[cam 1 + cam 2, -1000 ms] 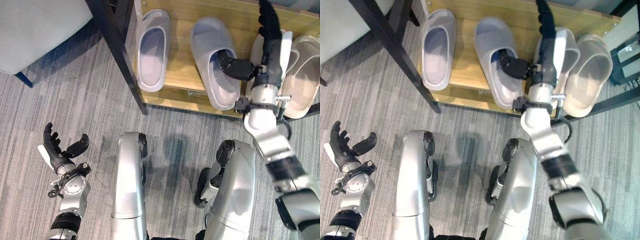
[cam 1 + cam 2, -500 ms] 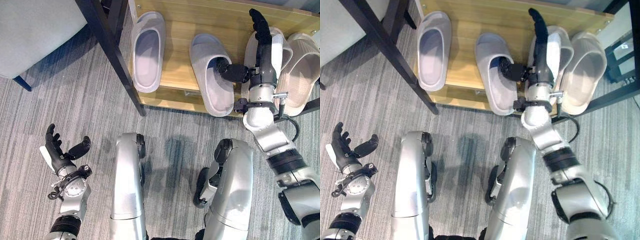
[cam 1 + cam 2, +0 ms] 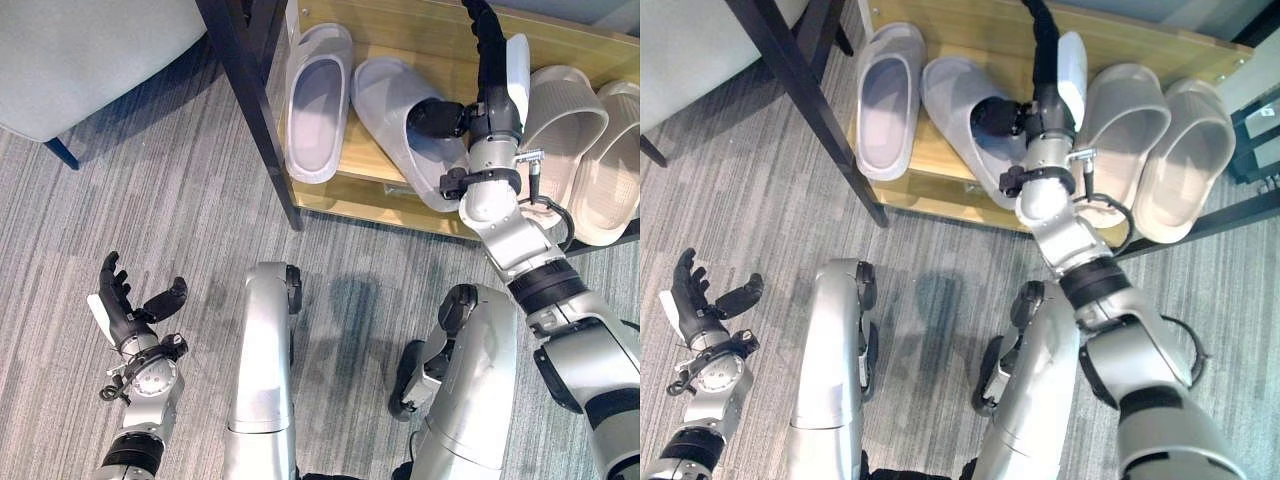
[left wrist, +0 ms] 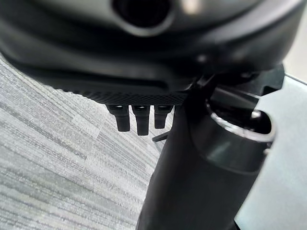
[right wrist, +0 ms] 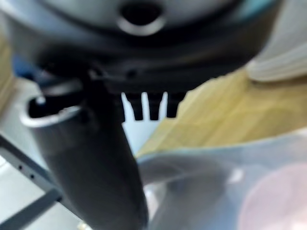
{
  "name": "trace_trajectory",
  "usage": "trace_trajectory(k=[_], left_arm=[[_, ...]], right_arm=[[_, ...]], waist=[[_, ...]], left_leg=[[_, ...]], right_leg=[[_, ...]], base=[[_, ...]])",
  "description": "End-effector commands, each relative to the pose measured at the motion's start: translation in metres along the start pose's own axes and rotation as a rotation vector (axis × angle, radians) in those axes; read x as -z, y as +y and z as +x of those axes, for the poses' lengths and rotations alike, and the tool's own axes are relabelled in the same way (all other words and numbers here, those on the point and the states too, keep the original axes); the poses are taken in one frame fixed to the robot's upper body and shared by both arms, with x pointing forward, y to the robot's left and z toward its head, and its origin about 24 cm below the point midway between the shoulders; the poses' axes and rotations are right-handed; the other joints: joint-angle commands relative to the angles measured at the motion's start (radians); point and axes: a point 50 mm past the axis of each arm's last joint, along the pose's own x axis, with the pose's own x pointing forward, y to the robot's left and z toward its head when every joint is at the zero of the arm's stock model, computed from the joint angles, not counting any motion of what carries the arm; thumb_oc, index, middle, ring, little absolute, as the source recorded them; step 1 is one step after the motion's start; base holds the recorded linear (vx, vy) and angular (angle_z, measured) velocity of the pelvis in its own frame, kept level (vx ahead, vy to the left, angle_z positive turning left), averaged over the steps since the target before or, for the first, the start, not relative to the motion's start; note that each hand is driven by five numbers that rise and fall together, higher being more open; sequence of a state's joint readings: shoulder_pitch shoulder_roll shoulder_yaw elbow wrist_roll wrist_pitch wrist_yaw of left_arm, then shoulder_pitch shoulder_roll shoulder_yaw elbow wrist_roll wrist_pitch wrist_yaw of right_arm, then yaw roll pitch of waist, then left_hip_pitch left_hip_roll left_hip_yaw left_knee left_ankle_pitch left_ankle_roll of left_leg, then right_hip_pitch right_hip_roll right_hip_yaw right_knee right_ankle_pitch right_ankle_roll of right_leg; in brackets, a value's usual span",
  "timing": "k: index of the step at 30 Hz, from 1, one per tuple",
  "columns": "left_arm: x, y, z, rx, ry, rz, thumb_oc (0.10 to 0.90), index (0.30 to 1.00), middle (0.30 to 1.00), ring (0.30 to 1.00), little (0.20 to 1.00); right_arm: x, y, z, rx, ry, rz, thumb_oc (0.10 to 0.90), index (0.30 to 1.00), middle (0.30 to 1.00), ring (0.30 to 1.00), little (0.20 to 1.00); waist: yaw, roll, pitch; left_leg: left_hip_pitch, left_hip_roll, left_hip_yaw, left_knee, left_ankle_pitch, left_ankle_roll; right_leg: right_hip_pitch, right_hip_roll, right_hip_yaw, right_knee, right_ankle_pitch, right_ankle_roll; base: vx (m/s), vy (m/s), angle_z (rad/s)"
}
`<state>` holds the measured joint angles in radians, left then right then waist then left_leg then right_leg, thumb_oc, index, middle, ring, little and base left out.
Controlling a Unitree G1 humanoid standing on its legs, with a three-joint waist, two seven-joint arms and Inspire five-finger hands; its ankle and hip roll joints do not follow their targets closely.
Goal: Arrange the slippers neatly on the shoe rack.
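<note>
Two grey slippers lie at the left of the wooden shoe rack (image 3: 420, 30). One grey slipper (image 3: 318, 100) lies straight. The other grey slipper (image 3: 395, 105) is slanted, its toe close to the first. My right hand (image 3: 487, 60) reaches over the rack with fingers straight, and its thumb (image 3: 435, 115) is dipped into the slanted slipper's opening (image 5: 216, 182). Two beige slippers (image 3: 560, 110) (image 3: 615, 165) lie side by side to the right of the hand. Over the carpet at the lower left, my left hand (image 3: 125, 310) is open with its palm facing inward and holds nothing.
A black frame leg (image 3: 255, 110) slants down past the rack's left end. A grey cushioned seat (image 3: 80, 50) stands at the upper left. Grey carpet (image 3: 150, 200) spreads in front of the rack.
My right hand has swung left, away from the beige slippers, dragging the slanted grey slipper with it. That slipper's toe now lies close to the straight one. The left hand has stayed put.
</note>
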<state>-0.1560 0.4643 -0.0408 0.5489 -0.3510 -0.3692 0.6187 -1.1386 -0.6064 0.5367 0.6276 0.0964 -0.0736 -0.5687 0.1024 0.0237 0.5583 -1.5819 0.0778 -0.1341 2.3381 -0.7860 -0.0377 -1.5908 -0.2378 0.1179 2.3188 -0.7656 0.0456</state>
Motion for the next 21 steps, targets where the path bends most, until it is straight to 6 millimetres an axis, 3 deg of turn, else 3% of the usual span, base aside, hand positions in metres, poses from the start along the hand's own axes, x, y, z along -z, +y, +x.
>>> trace_trajectory(k=[1,10,21], left_arm=[[-0.026,0.009,0.013,0.018,-0.151,0.013,0.8,0.9,0.9,0.9,0.9],[-0.017,0.009,0.009,0.059,-0.123,0.054,0.8,0.9,0.9,0.9,0.9],[-0.011,0.012,0.006,0.088,-0.09,0.058,0.8,0.9,0.9,0.9,0.9]], right_arm=[[-0.078,-0.031,0.04,0.17,-0.25,0.073,0.8,0.9,0.9,0.9,0.9],[-0.078,-0.026,0.045,0.147,-0.238,0.005,0.8,0.9,0.9,0.9,0.9],[-0.051,-0.027,0.036,0.052,-0.197,-0.158,0.8,0.9,0.9,0.9,0.9]], waist=[[0.046,0.015,-0.038],[0.052,0.017,-0.038],[0.037,0.009,-0.038]], left_leg=[[0.012,-0.039,-0.033,0.031,-0.008,0.05],[0.012,-0.041,-0.034,0.031,-0.01,0.05],[0.012,-0.038,-0.028,0.031,-0.01,0.048]], right_leg=[[0.021,0.019,0.048,0.022,0.017,-0.083],[0.021,0.02,0.053,0.021,0.019,-0.081],[0.021,0.018,0.052,0.016,0.021,-0.08]], base=[[0.0,0.0,0.0],[0.0,0.0,0.0],[0.0,0.0,0.0]])
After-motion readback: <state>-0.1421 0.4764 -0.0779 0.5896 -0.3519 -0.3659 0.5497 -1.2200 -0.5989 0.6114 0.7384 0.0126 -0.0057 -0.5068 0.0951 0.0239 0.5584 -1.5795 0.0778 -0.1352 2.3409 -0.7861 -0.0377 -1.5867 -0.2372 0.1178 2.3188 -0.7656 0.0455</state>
